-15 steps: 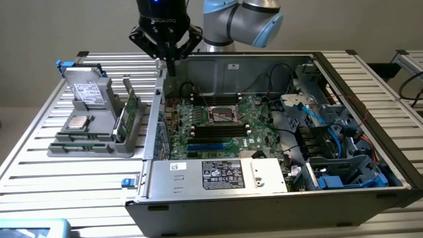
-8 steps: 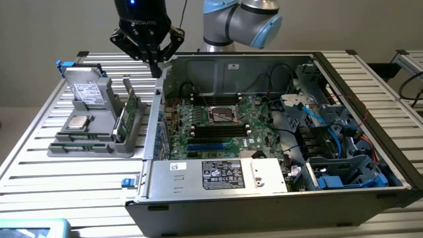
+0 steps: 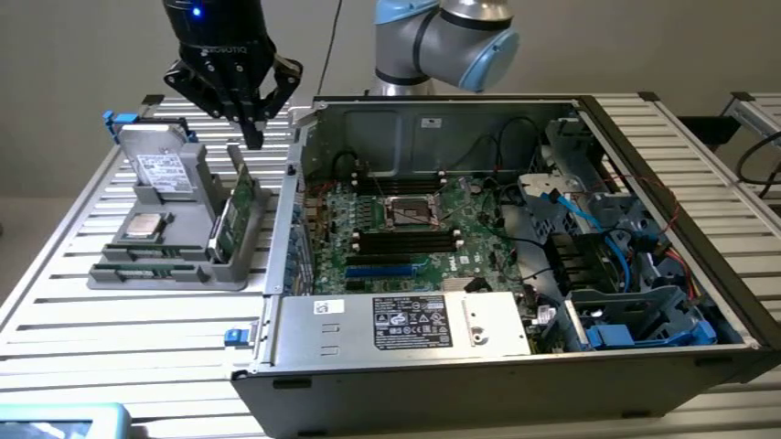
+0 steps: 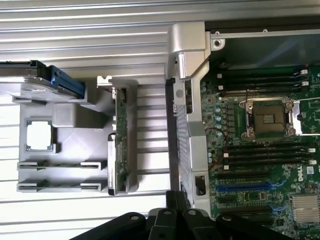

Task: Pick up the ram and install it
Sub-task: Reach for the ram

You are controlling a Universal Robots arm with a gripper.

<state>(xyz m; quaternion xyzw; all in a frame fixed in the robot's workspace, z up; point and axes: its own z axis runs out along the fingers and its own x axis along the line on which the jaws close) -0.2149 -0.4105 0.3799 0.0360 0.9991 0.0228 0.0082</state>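
The gripper (image 3: pixel 252 137) hangs above the far end of a grey parts holder (image 3: pixel 171 273), which sits on the slatted metal surface (image 3: pixel 110 320) at the exterior view's left of an open computer case (image 3: pixel 403 329). The jaws are closed, tips together, and grip nothing. In the wrist view the gripper (image 4: pixel 175 200) shows as dark linkages meeting at a single tip.

The ram (image 3: pixel 223 227) stands on its long edge in one of the holder's front slots, apart from the gripper. It is a long, thin green board; its face shows dark chips in the exterior view. From the wrist camera the ram (image 4: pixel 114 162) appears edge-on as a thin green strip between grey slot walls. A second green board (image 3: pixel 241 186) stands parallel to it, in the other front slot.

The holder also carries a hard drive (image 3: pixel 159 169) and a square silver processor (image 3: pixel 146 225). Inside the case, the motherboard (image 3: pixel 403 233) shows black memory slots (image 3: pixel 403 240) on both sides of the processor socket (image 3: pixel 411 211)
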